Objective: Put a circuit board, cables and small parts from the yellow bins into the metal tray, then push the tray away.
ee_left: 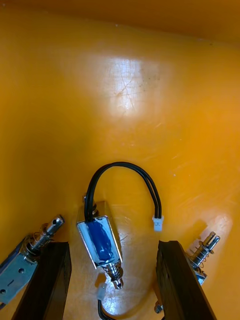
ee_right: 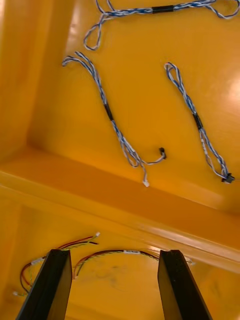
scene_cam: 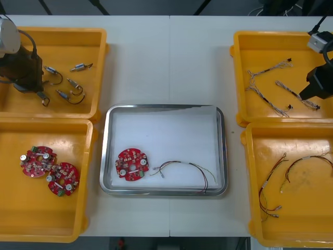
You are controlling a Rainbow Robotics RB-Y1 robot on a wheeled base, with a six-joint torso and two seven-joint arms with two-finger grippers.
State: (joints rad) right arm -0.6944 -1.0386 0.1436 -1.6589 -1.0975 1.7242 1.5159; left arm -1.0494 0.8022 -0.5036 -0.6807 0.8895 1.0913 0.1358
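Circuit board [scene_cam: 132, 164], red, lies flat in metal tray [scene_cam: 165, 125], nr the tray's near corner on robot's left. Red and yellow cable [scene_cam: 188, 172] lies just beside it, twd the right, in same tray. Tray sits at table ctr btwn the bins. Board is well apart from both grippers.

Left gripper [ee_left: 111, 245]: down inside far left bin [scene_cam: 57, 39], fingers [ee_left: 50, 280] spread wide, gripping nothing. Small metal part [ee_left: 100, 242] w/ blue body and looped black lead lies on bin floor btwn the fingers, nearer one of them; contact cannot be confirmed. Other small parts [ee_left: 30, 252] lie just outside ea. finger.

Right gripper [ee_right: 114, 253]: over adjoining walls of far right bin [scene_cam: 260, 44] and near right bin [scene_cam: 312, 219], fingers spread wide, empty. Blue and white cables [ee_right: 117, 130] lie on far bin floor beyond the fingertips, apart from them. Loose red and yellow cables [scene_cam: 291, 172] lie in near bin, under the fingers.

Near left bin [scene_cam: 31, 219]: 2 spare boards [scene_cam: 36, 160], touching at edges.
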